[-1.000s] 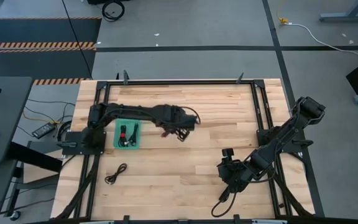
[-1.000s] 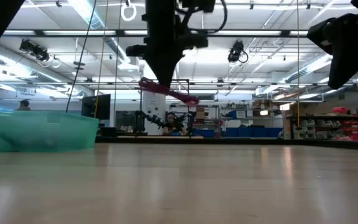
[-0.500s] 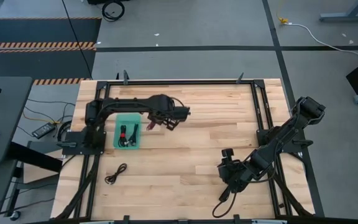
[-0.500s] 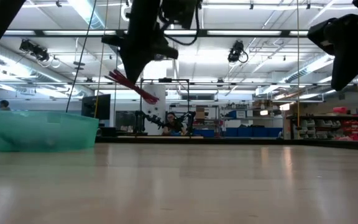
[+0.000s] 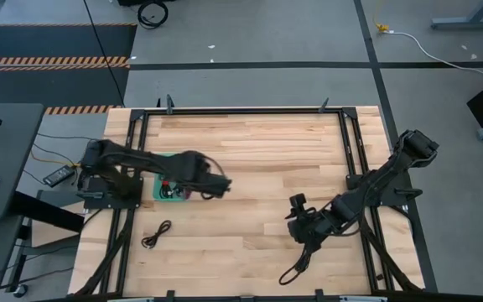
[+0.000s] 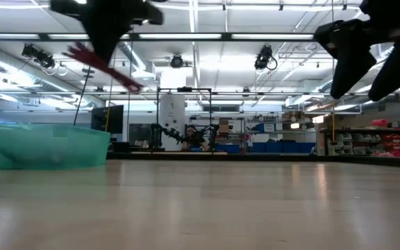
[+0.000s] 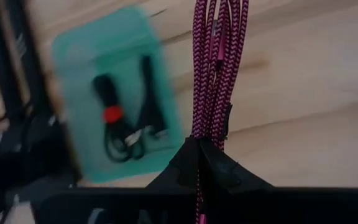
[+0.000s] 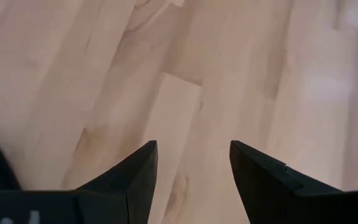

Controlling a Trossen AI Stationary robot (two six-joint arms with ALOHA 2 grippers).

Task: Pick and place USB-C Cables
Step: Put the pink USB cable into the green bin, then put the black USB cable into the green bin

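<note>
My left gripper (image 5: 195, 189) is shut on a purple-magenta cable bundle (image 7: 216, 62), high above the table beside the right edge of the teal tray (image 5: 164, 195). The bundle also shows in the low view (image 6: 103, 66), above the tray (image 6: 47, 146). In the tray (image 7: 79, 68) lie black cable bundles (image 7: 145, 93), one with a red tie (image 7: 112, 114). One more black cable (image 5: 156, 233) lies on the wood near the left front. My right gripper (image 8: 191, 165) is open and empty over bare wood at the right front (image 5: 296, 220). My left gripper pinches the magenta bundle between its two fingers at one end (image 7: 199, 134), just behind a dark tie (image 7: 225, 118). The bundle sticks out forward past the fingertips. It is lifted clear and slants downward in the low view (image 6: 127, 83).
The dark cord (image 5: 296, 268) loop by the near edge is part of my right arm. A black metal frame (image 5: 241, 110) runs around the wooden table. Bare wood lies in the table's middle (image 5: 258, 168).
My left gripper has swung toward the table's left edge with the magenta bundle, from the table's middle to beside the tray; the bundle stays lifted clear. My right gripper has shifted a little toward the left and far edges.
</note>
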